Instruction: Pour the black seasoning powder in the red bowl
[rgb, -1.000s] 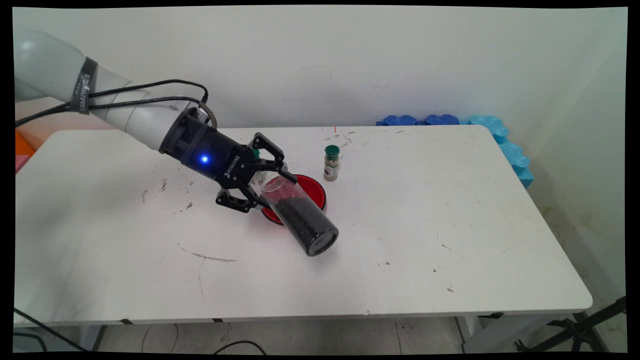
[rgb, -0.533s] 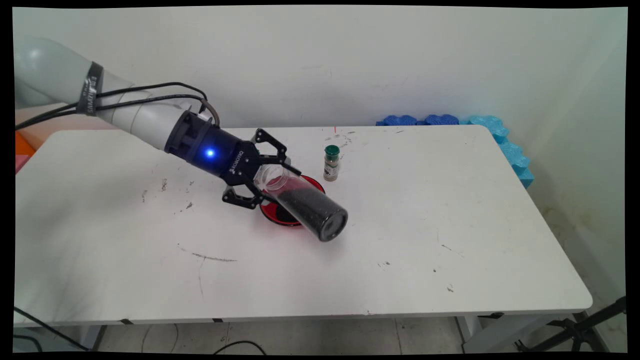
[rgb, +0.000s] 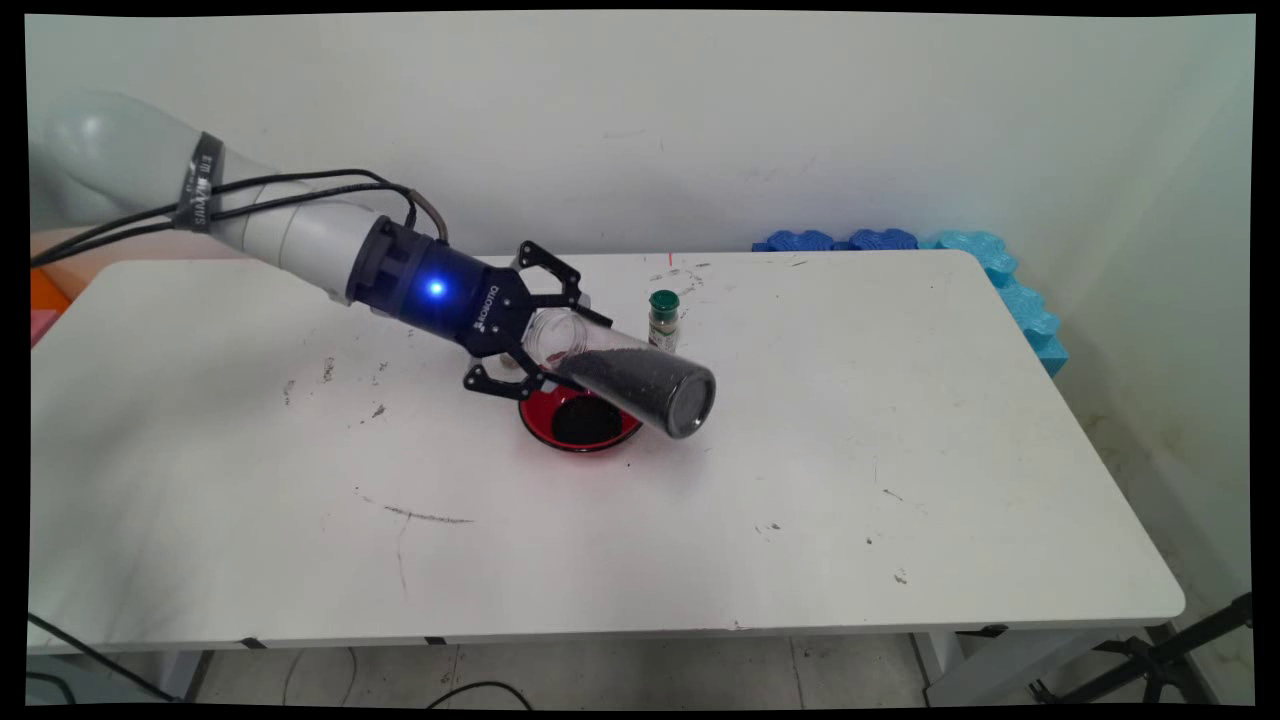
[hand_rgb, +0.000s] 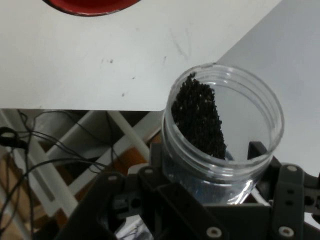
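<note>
My gripper (rgb: 566, 349) is shut on a clear plastic jar (rgb: 630, 380) partly filled with black granules, gripped near its open mouth. The jar lies close to level, its closed base pointing right and slightly down. It hangs over a red bowl (rgb: 535, 425) on the white table (rgb: 850, 450), and a heap of black granules (rgb: 585, 422) lies in the bowl. In the hand view the jar (hand_rgb: 225, 130) shows its open mouth toward the camera with granules banked along one side, held by the gripper (hand_rgb: 210, 167). The red bowl (hand_rgb: 90, 5) peeks in at the top edge.
A small spice bottle with a green cap (rgb: 663, 318) stands upright just behind the jar and bowl. Blue foam pieces (rgb: 1000, 270) line the table's far right corner. Scuff marks dot the table's left half.
The hand has shifted right and toward the back. The jar's base has swung up from a steep downward slant to almost level, uncovering the bowl and the granules in it.
</note>
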